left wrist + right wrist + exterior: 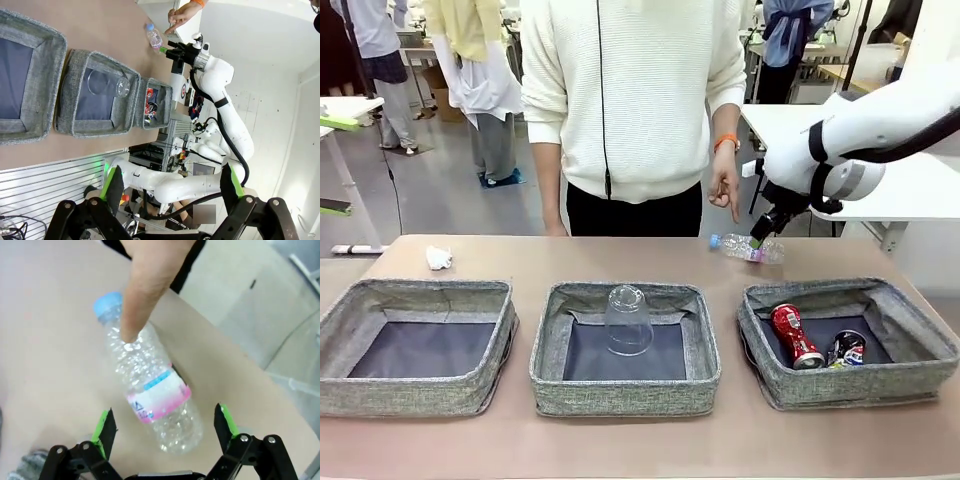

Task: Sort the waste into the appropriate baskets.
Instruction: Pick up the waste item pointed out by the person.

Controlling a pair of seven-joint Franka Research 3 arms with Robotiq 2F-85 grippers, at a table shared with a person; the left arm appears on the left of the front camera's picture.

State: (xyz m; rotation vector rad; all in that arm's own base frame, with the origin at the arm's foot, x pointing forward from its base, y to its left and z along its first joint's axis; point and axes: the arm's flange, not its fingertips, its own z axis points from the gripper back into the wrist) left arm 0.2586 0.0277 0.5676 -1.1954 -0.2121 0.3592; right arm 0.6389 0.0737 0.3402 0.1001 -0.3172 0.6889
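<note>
A clear bottle (750, 247) (155, 390) with a pink label and blue cap lies on the table behind the right basket (860, 388). My right gripper (764, 232) (165, 427) hangs open just above it, one green pad on each side of the bottle. A person's fingertip (131, 335) points down at the bottle near the cap. The right basket holds a red can (796, 335) and a dark crushed can (846, 348). A clear cup (628, 320) stands upside down in the middle basket (620, 392). A white paper wad (439, 258) lies behind the left basket (410, 395). My left gripper (172, 185) is open, high off the table.
The person stands at the far edge, one hand (725, 190) pointing down at the bottle. The baskets sit in a row along the near half of the table. The left basket's dark bottom is bare. Bare tabletop runs behind the baskets.
</note>
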